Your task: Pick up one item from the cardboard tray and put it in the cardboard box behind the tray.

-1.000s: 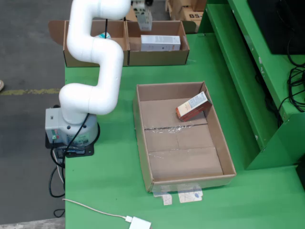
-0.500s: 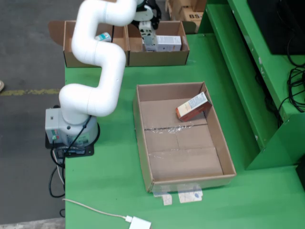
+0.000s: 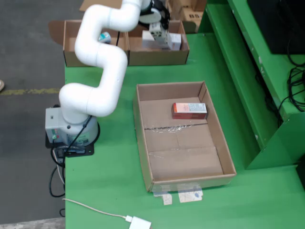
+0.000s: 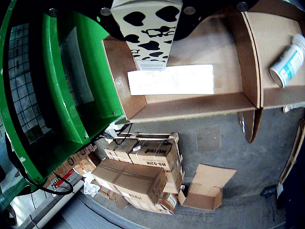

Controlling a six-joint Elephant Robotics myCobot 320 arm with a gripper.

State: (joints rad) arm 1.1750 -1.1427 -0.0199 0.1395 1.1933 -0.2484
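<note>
Cow-patterned carton (image 4: 147,33) hangs from the gripper (image 3: 157,29), jaws closed on it, over the right cardboard box (image 3: 158,56) holding a white box (image 4: 170,79). Left box (image 3: 71,43) contains a bottle (image 4: 288,61). Cardboard tray (image 3: 183,138) holds a red box (image 3: 189,110) on the green table (image 3: 109,181).

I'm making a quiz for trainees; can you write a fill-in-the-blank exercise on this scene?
1. The tray holds ____ item, a red carton.
2. The gripper carries a carton with black ____ on white.
3. Below it in the box lies a flat ____ package.
4. The neighbouring box compartment holds a ____.

Answers: one; spots; white; bottle
</note>
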